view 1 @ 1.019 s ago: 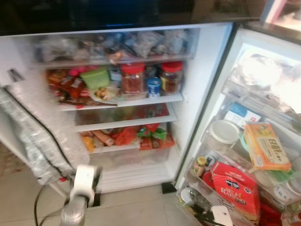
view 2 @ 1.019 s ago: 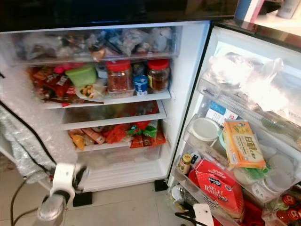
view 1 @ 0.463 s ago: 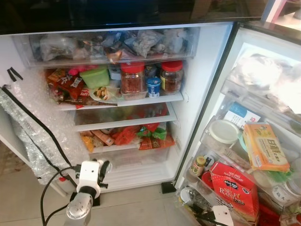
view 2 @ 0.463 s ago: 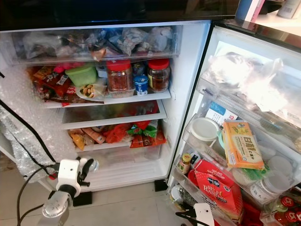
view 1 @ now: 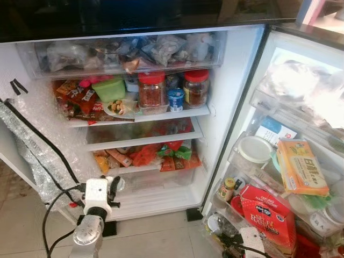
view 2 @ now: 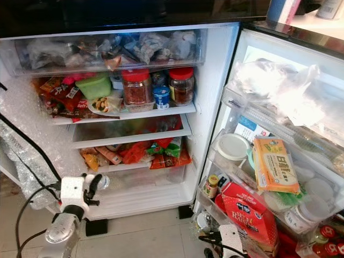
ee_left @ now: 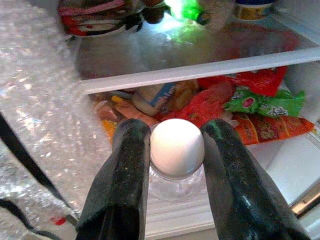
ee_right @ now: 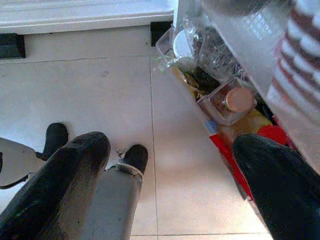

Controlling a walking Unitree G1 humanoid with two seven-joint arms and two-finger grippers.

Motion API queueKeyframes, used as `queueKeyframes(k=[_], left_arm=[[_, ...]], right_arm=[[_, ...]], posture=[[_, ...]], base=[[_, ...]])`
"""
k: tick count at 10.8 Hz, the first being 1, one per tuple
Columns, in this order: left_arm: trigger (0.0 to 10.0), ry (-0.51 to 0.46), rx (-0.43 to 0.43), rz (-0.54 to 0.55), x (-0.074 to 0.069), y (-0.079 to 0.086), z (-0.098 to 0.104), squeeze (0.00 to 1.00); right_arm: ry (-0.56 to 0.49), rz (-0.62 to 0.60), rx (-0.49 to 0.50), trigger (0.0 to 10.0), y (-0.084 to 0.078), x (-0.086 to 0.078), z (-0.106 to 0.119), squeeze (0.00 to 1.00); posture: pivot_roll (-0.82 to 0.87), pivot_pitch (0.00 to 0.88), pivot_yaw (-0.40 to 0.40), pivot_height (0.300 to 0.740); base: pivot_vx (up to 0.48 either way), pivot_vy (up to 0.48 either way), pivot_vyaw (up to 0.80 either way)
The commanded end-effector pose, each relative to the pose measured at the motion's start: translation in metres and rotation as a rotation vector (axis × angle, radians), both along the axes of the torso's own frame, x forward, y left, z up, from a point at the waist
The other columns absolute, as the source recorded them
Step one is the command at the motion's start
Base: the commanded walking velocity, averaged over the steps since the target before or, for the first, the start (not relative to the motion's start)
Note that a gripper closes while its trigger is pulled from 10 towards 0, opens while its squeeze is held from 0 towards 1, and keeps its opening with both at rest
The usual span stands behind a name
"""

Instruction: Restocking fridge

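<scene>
Left claw gripping a white-capped clear bottle, now raised nearer the open fridge, aimed at the lower shelves. Right claw spread open, moving.

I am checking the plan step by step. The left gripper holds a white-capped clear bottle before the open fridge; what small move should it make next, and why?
Probably ease the left gripper forward toward the lower shelf. The bottle is already clamped between its fingers, and the gripper hangs just outside the open fridge, level with that shelf.

Silver left arm, white wrist block, black cable, long black jaws
</scene>
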State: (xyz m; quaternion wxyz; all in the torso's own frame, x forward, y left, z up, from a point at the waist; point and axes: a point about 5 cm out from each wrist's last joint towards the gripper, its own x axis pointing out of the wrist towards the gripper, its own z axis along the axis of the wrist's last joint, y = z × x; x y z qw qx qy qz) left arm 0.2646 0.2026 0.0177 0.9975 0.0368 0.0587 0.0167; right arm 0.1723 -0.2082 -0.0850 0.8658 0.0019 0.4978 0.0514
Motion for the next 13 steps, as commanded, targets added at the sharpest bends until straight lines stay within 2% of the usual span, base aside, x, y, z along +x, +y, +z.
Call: queueKeyframes(k=[1, 2, 7, 11, 13], left_arm=[[10.0, -0.019, 0.004, 0.022, 0.006, 0.006, 0.007, 0.0], [10.0, -0.027, 0.004, 0.021, 0.008, 0.006, 0.01, 0.0], [10.0, -0.013, -0.028, 0.016, 0.011, -0.006, 0.007, 0.0], [10.0, -0.037, -0.034, -0.013, 0.019, -0.012, 0.014, 0.0], [10.0, -0.054, -0.034, -0.005, 0.02, -0.008, 0.018, 0.0]], right_arm=[[-0.001, 0.033, -0.025, 10.0, -0.004, 0.006, 0.003, 0.0], [-0.003, 0.044, -0.023, 10.0, -0.004, 0.009, 0.005, 0.0], [-0.023, 0.021, -0.021, 10.0, -0.009, 0.019, 0.011, 0.0], [-0.017, 0.03, -0.012, 10.0, -0.009, 0.021, 0.012, 0.0], [-0.013, 0.038, -0.009, 10.0, -0.008, 0.02, 0.011, 0.0]], posture=[[0.07, 0.0, -0.029, 0.74], [0.06, 0.0, -0.026, 0.74], [0.03, 0.0, -0.027, 0.74], [0.05, 0.0, -0.036, 0.74], [0.05, 0.0, -0.035, 0.74]], base=[[0.0, 0.0, 0.0], [0.0, 0.0, 0.0], [0.0, 0.0, 0.72], [0.0, 0.0, 0.0], [0.0, 0.0, 0.0]])
